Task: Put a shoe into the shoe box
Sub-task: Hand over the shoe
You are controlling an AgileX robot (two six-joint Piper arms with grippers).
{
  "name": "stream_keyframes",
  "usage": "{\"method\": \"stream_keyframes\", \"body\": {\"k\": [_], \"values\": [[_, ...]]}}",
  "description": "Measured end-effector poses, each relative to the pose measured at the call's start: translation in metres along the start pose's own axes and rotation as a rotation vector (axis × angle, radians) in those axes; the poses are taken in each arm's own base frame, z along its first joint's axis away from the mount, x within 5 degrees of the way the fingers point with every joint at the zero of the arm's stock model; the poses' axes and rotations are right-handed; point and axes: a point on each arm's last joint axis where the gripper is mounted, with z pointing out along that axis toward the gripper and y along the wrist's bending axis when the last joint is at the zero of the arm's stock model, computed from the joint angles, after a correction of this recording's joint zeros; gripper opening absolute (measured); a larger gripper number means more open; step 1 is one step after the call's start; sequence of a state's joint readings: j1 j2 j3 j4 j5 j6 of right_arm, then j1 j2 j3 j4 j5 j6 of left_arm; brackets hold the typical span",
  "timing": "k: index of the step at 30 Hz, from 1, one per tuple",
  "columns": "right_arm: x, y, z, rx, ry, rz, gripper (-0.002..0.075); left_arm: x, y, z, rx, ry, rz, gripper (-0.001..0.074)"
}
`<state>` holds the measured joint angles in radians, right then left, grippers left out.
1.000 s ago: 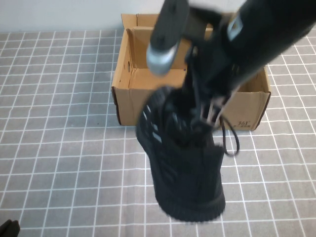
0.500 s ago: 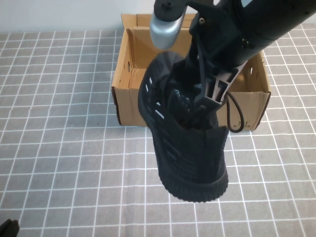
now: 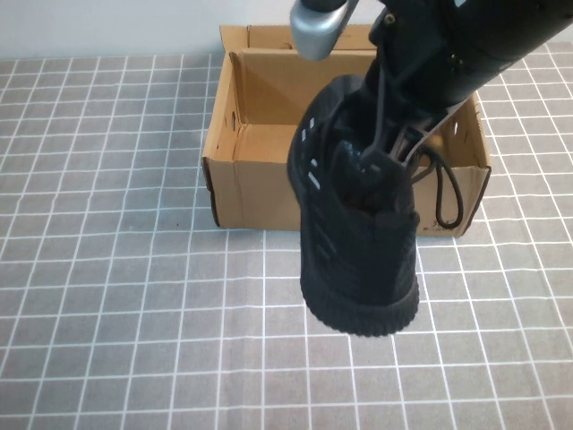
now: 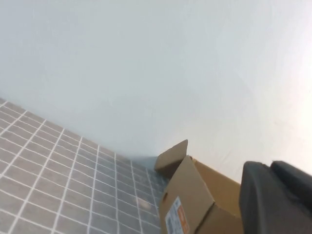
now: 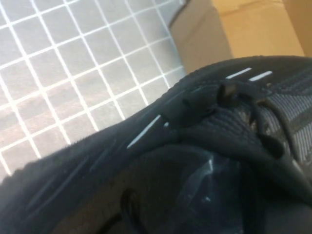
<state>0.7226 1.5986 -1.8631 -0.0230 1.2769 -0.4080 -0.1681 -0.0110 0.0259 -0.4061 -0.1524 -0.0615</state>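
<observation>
While the shoe (image 3: 358,242) hangs in the air over the front wall of the shoe box (image 3: 242,184), the right gripper (image 3: 387,159) is clamped on the collar at the shoe's opening, fingers pressed together on the knit. The shoe dangles heel-down toward the camera side of the box, its sole end well clear of the gridded table cloth (image 3: 107,269) in front of the box, its toe end already above the open cavity. A loose lace (image 3: 446,193) loops down beside the box's front right corner.

The left gripper (image 4: 275,195) sits off to the box's left side, shown only in its own wrist view as a dark closed block near the box's end flap; it is moving.

The main risk, as I judge it, is the heel catching the front wall if the arm lowers before carrying the shoe farther over the box; that could shove or tip the light cardboard. The grip on soft knit may also slip, dropping the shoe outside. The dangling lace could snag the front edge.
</observation>
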Motion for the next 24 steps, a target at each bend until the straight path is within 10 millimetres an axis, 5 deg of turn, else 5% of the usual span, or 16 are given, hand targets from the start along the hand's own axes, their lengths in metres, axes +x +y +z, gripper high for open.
{"method": "stream_keyframes", "body": {"k": [6,12,17,24], "values": [[0.003,-0.018,0.001,0.048,-0.027,0.095,-0.0006,0.002,-0.008,0.003,-0.004,0.192,-0.045,-0.0001],[-0.004,-0.034,0.015,0.066,-0.032,0.148,-0.0006,-0.021,-0.031,0.027,-0.008,0.480,0.083,-0.0001],[-0.014,-0.041,0.027,0.060,-0.015,0.169,-0.0006,-0.049,-0.057,0.070,0.090,0.625,0.280,-0.0001],[-0.029,-0.049,0.044,0.053,-0.028,0.209,-0.0006,-0.053,-0.080,0.144,0.275,0.675,0.335,-0.0001]]}}
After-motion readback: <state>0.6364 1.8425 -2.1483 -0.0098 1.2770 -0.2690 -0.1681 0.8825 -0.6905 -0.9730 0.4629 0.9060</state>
